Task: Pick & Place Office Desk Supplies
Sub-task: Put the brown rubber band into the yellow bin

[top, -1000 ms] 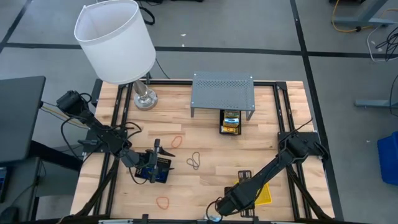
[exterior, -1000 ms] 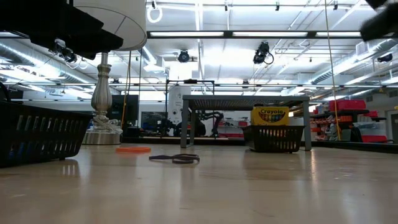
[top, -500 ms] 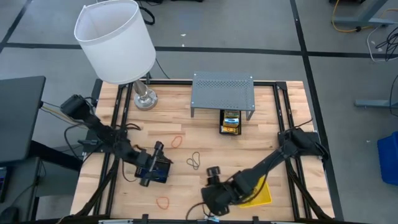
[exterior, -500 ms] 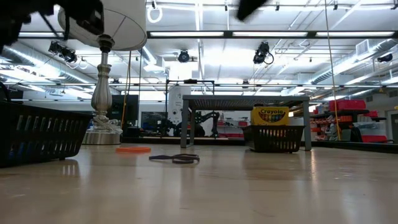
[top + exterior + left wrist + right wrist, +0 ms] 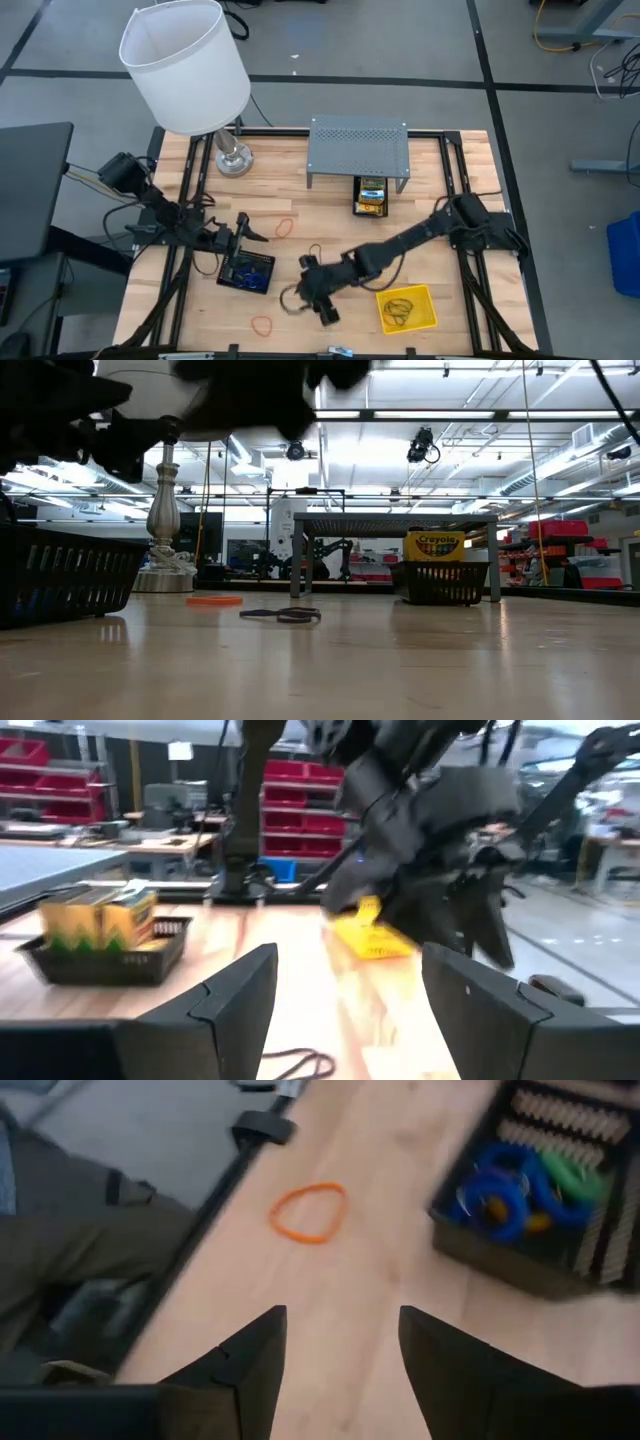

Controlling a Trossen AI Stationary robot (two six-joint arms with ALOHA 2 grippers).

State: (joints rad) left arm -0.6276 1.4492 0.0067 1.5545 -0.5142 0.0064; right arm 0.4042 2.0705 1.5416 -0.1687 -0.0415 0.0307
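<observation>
**Two arms over a desk of trays and rubber bands**

From above, a big white lamp [image 5: 186, 65] stands at the far left corner of the wooden table [image 5: 330, 230]. A grey metal shelf [image 5: 359, 152] stands at the far middle. Just in front of it sits a black mesh tray with a crayon box [image 5: 371, 195] in it. The left gripper [image 5: 244, 229] hangs above a second black mesh tray [image 5: 246, 272] that holds blue bands. The right arm reaches across the table, and the right gripper [image 5: 314, 295] is held well above the wood near the middle front. A yellow tray [image 5: 406, 308] with dark bands in it lies beside that arm. One orange band [image 5: 285, 227] lies near the left gripper, another orange band [image 5: 262, 325] lies near the front edge, and a dark band [image 5: 313, 252] lies between the two arms.

From table height, dark blurred arm parts fill the top left. The crayon box stands up in its tray under the shelf. The dark band and an orange band lie flat on the wood.

In the left wrist view, the left fingers [image 5: 235, 1000] are spread wide with nothing between them. The right arm blocks part of the yellow tray.

In the right wrist view, the right fingers [image 5: 250, 1365] are also spread apart and hold nothing. An orange band and the tray of blue and green bands lie ahead.
</observation>
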